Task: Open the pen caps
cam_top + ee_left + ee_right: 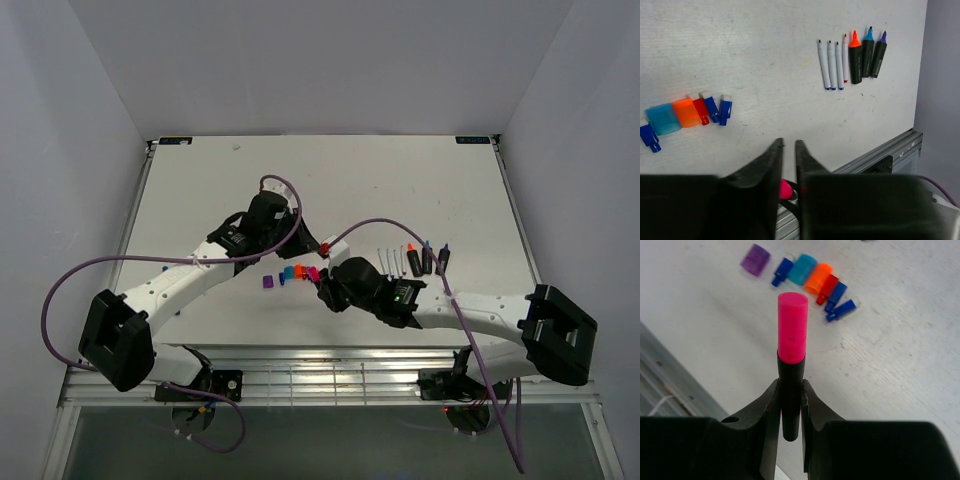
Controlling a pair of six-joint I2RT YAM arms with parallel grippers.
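My right gripper [789, 383] is shut on a black highlighter body [790, 405], whose magenta cap [792, 327] is still on and points away from the fingers. In the top view the right gripper [328, 287] holds it beside the row of loose caps. That row holds a purple cap [755, 260], a light blue cap [803, 269], an orange cap [818, 278], a red cap [827, 286] and slim blue caps [836, 292]. My left gripper [789, 144] is raised above the table [765, 45] with its jaws nearly together and nothing between them. The magenta cap [785, 190] shows below its fingers.
Several thin white pen barrels [832, 65] and three uncapped black highlighters [868, 52] lie in a row at the right. They also show in the top view [420, 260]. The aluminium rail [880, 155] marks the table's near edge. Purple cables arc over both arms.
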